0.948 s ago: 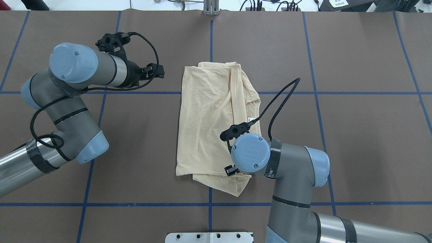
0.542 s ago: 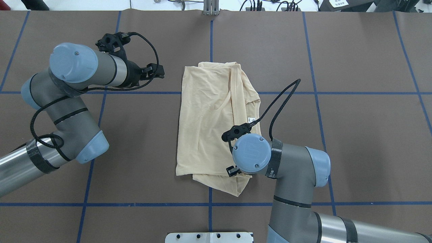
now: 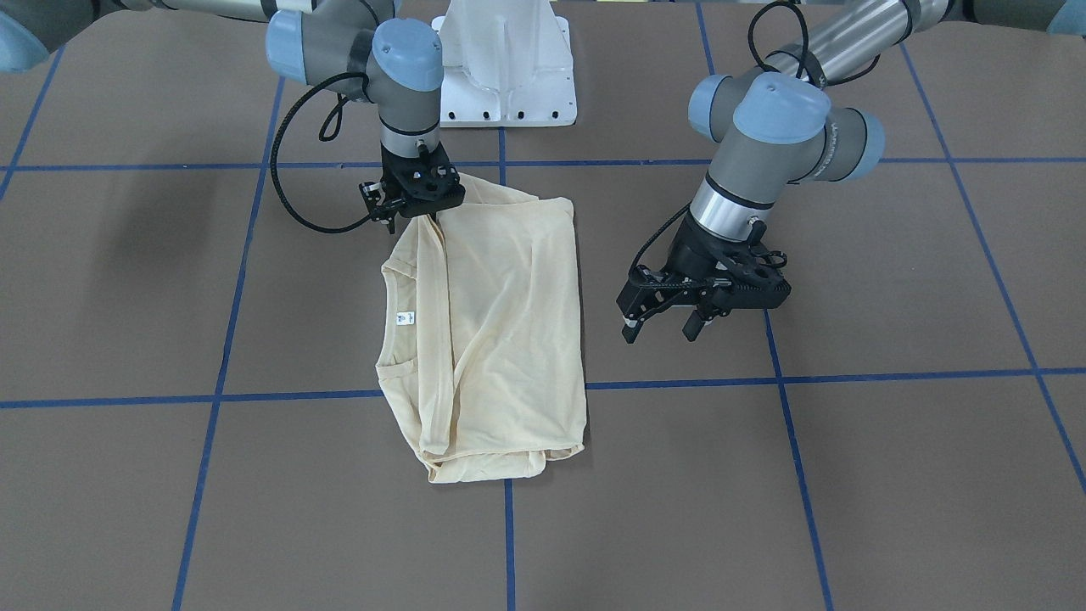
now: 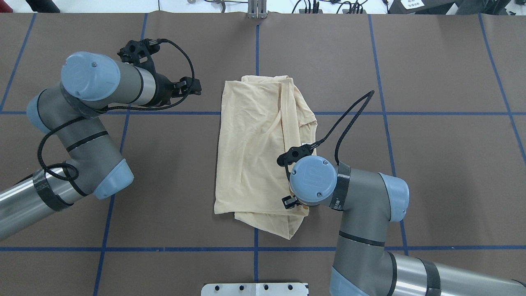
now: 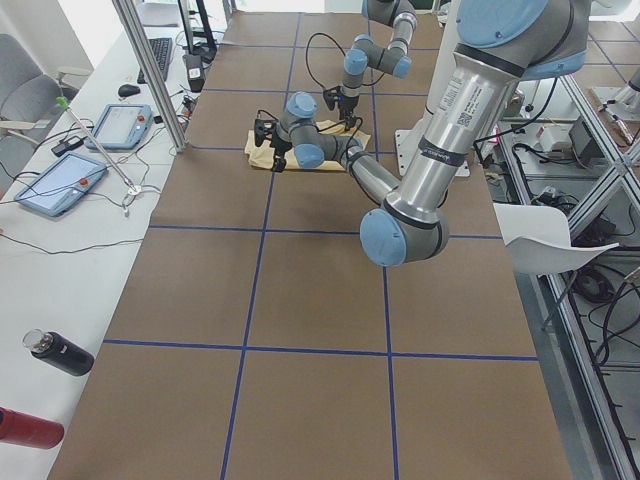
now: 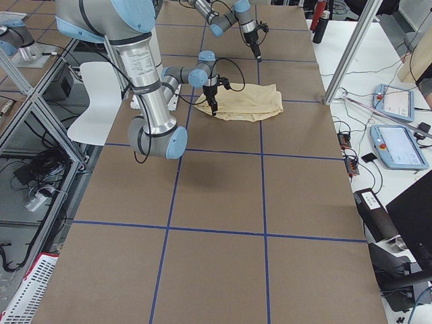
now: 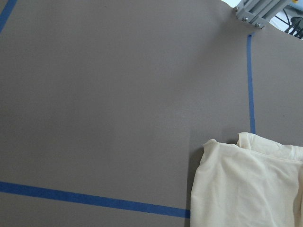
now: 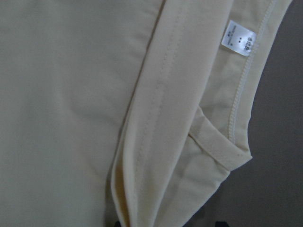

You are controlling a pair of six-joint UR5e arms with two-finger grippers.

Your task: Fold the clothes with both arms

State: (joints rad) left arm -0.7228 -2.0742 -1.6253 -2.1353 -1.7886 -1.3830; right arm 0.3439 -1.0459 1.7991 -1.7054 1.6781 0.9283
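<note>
Clothes [image 4: 250,156], 4 o'clock edge: right end effector [image 3: 414,219] poised above, fingers wide, gripping nothing, just nudged toward 3 o'clock, probably lining up the next grasp. Left end effector [image 3: 660,333] wide too, parked off the cloth at 10 o'clock. Garment unmoved, folded lengthwise, flat mid-desk [image 4: 431,172].

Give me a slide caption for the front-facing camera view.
Folded cream shirt on the brown table; right hand over its corner, left hand open beside it.
</note>
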